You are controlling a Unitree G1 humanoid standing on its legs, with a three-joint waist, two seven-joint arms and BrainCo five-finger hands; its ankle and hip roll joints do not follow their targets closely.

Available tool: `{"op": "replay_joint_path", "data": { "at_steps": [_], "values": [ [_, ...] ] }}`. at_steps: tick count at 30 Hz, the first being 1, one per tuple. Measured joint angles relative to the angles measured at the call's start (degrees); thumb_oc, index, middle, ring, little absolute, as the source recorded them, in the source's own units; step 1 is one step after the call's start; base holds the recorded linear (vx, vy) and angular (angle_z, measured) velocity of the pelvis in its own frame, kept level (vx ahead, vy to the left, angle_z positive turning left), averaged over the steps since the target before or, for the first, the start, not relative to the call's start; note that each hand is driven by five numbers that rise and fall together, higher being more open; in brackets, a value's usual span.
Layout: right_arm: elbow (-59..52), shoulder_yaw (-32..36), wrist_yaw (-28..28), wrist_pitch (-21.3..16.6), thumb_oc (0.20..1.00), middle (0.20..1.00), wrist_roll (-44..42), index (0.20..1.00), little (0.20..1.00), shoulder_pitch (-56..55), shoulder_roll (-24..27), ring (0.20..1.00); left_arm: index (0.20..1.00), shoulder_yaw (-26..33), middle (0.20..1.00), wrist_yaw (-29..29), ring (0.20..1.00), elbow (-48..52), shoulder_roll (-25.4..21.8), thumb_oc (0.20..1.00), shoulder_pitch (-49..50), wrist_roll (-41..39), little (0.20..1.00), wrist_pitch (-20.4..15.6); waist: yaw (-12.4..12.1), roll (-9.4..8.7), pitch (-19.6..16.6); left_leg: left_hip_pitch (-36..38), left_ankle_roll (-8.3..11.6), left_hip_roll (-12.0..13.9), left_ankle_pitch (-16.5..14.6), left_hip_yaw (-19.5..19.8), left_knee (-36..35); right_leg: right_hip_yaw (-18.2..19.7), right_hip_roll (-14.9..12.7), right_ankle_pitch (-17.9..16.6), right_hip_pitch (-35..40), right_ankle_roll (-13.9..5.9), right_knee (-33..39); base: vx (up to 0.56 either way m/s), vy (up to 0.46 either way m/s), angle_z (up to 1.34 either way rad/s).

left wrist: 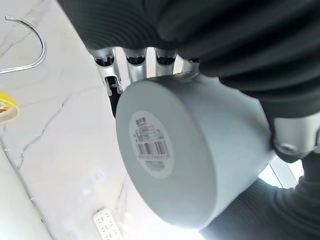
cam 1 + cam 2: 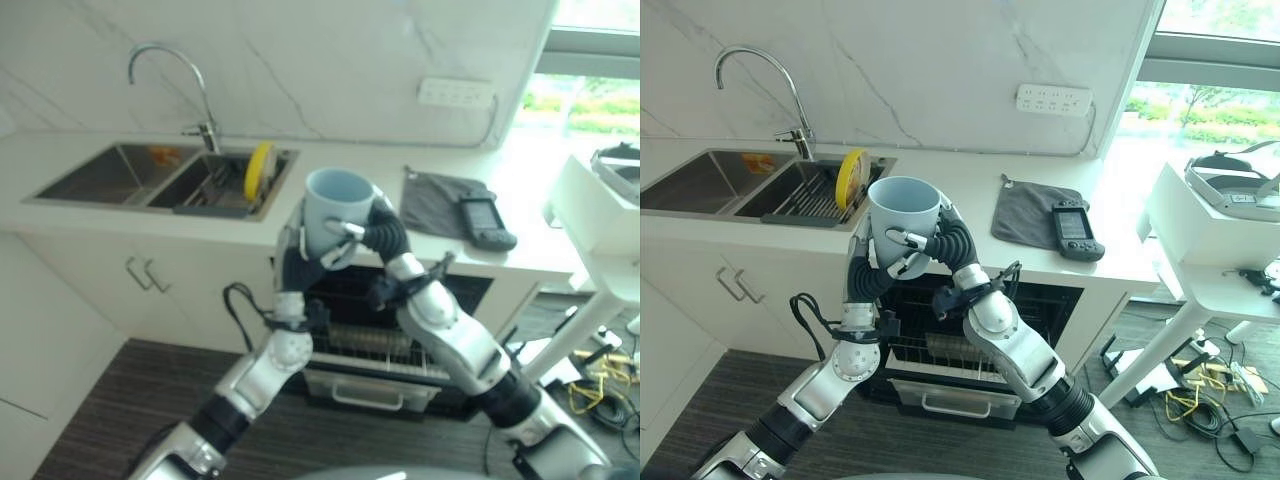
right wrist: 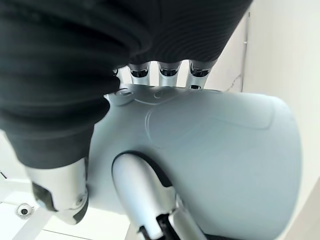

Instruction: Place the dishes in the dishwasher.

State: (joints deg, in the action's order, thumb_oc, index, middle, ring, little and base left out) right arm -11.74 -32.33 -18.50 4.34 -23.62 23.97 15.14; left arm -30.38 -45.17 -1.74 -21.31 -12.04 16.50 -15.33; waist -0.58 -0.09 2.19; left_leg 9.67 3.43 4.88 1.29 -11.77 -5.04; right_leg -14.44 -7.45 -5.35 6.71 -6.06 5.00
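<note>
A pale blue mug (image 2: pixel 337 208) is held upright in the air in front of the counter edge, above the open dishwasher (image 2: pixel 372 350). My left hand (image 2: pixel 297 264) grips it from the lower left, fingers (image 1: pixel 131 57) curled round its far side; the mug's base (image 1: pixel 150 142) with a barcode label faces that wrist. My right hand (image 2: pixel 378 232) holds it from the right, fingers (image 2: pixel 902 240) wrapped across the mug's wall (image 3: pixel 210 145). A yellow plate (image 2: pixel 259 170) stands on edge in the sink rack.
The dishwasher's wire rack (image 2: pixel 940 352) is pulled out under the counter. A double sink (image 2: pixel 120 172) with a tall tap (image 2: pixel 170 70) lies at the left. A grey cloth (image 2: pixel 436 200) and a black handheld device (image 2: pixel 485 220) rest on the counter; a white table (image 2: pixel 1210 235) stands at the right.
</note>
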Motion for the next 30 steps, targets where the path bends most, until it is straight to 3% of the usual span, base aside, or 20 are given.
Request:
{"op": "replay_joint_path", "data": {
  "at_steps": [1,2,9,25,30],
  "values": [
    [0.0,0.0,0.0,0.0,0.2,0.2,0.0,0.2,0.2,0.0,0.0,0.2,0.46,0.0,0.46,0.0,0.46,0.0,0.1,0.46,0.0,-0.2,0.46,-0.1,0.0,0.0,0.0,0.0,0.0,0.0,0.0,0.0,0.0,0.0,0.0,0.0,0.0,0.0,0.0,0.0,0.0,0.0],
    [0.0,0.0,0.0,0.0,0.2,0.2,0.0,0.2,0.2,0.0,0.0,0.2,1.0,0.0,1.0,0.2,1.0,0.0,0.1,1.0,0.0,-0.3,1.0,-0.2,0.0,-0.01,0.0,0.0,0.0,0.0,0.0,0.0,0.0,0.0,0.0,0.0,0.0,0.0,0.0,0.0,0.0,0.0],
    [0.2,0.8,-0.1,-0.1,0.2,0.2,0.1,0.2,0.2,0.0,0.1,0.2,1.0,-1.0,1.0,2.5,1.0,0.1,0.1,1.0,0.2,-2.9,1.0,-2.3,0.1,-0.07,0.0,0.0,0.0,0.0,0.0,0.0,0.0,0.0,0.0,0.0,0.0,0.0,0.0,0.0,0.0,0.0],
    [2.9,3.9,-1.9,-2.5,0.2,0.2,0.1,0.2,0.2,-3.0,1.1,0.2,1.0,-1.0,1.0,6.7,1.0,0.0,0.0,1.0,1.0,-6.6,1.0,-3.5,0.1,-0.25,0.1,0.0,-0.03,0.0,0.0,-0.1,0.0,0.0,0.0,0.0,-0.1,-0.01,0.0,0.0,0.0,0.0],
    [3.0,7.4,-2.0,-4.1,0.2,0.2,0.0,0.2,0.2,-7.4,1.3,0.2,1.0,2.0,1.0,7.2,1.0,-0.1,0.0,1.0,5.8,-10.1,1.0,-3.9,0.1,-0.16,0.3,0.0,-0.06,0.0,-0.1,-0.2,0.0,0.1,0.0,0.0,-0.1,-0.01,0.0,0.0,0.0,0.0]
  ]
}}
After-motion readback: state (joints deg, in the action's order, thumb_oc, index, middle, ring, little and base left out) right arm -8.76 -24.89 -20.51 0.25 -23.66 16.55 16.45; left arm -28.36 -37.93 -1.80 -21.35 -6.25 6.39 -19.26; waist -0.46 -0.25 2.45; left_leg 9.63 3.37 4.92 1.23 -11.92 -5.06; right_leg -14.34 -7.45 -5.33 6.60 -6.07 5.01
